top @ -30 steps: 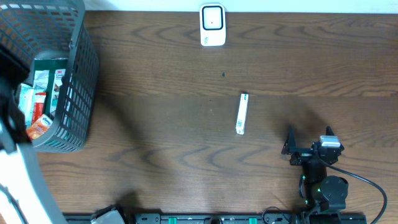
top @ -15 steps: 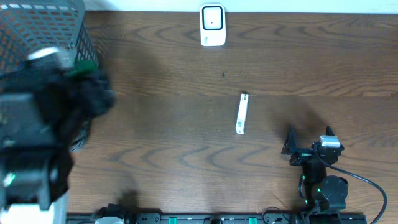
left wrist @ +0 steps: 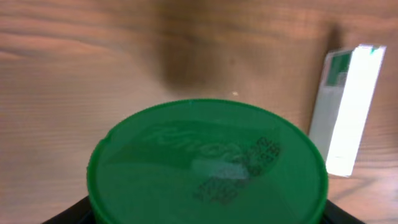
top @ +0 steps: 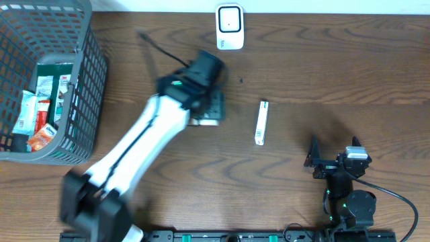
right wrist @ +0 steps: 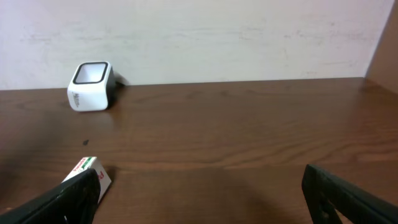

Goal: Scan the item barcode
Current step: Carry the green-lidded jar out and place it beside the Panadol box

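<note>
i am swinging the left gripper (top: 207, 114), clamped on the green-lidded tub (left wrist: 208, 163), out of the basket (top: 94, 74) at ten o'clock toward the scanner (top: 229, 28) at twelve, readying the scan, while the right gripper (top: 334, 149) is idling wide apart at four.

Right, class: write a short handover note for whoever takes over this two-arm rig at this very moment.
Left gripper: shut on a green-lidded tub, held over the table's middle.
Right gripper: open and empty, low at the near right.
Things: the white scanner stands at the far edge. A slim white box lies flat right of the tub. The basket at far left holds more packets.
Done: the tub is out of the basket.
Left: bring its barcode, not visible here, to the scanner's face.
</note>
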Motion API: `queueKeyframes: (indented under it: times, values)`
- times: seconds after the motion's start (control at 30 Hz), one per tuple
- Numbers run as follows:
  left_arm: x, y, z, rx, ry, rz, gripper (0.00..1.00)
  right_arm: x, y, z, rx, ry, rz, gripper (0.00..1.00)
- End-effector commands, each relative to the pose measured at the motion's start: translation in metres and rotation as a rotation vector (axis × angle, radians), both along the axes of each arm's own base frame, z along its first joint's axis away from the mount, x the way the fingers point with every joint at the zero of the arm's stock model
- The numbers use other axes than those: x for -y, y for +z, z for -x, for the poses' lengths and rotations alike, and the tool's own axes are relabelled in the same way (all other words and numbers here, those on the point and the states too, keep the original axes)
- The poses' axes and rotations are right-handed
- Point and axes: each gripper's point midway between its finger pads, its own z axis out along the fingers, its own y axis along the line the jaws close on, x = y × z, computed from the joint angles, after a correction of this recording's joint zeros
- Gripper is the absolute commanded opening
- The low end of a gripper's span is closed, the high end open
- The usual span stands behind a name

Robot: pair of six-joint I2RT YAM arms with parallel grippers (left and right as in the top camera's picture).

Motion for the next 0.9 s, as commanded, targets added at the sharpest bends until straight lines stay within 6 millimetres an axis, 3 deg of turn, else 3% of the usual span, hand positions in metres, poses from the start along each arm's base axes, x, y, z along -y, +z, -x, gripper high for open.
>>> queueKeyframes:
  times: [0.0,0.2,0.37,0.67,0.87]
  values:
    - [0.023,-0.029,0.001,-0.067,-0.031,0.028,0.60,-0.002,-0.001,0.000,-0.003,0.008,-0.013,0.99]
    - [0.038,-0.072,-0.007,-0.121,-0.036,0.035,0.60,-0.002,-0.001,0.000,-0.003,0.008,-0.013,0.99]
    - [0.053,-0.090,-0.005,-0.150,-0.058,0.065,0.60,-0.002,-0.001,0.000,-0.003,0.008,-0.013,0.99]
    - [0.064,-0.103,-0.003,-0.132,-0.067,0.032,0.61,-0.002,-0.001,0.000,-0.003,0.008,-0.013,0.99]
    - [0.060,-0.104,-0.006,-0.116,-0.059,0.007,0.71,-0.002,-0.001,0.000,-0.003,0.008,-0.013,0.99]
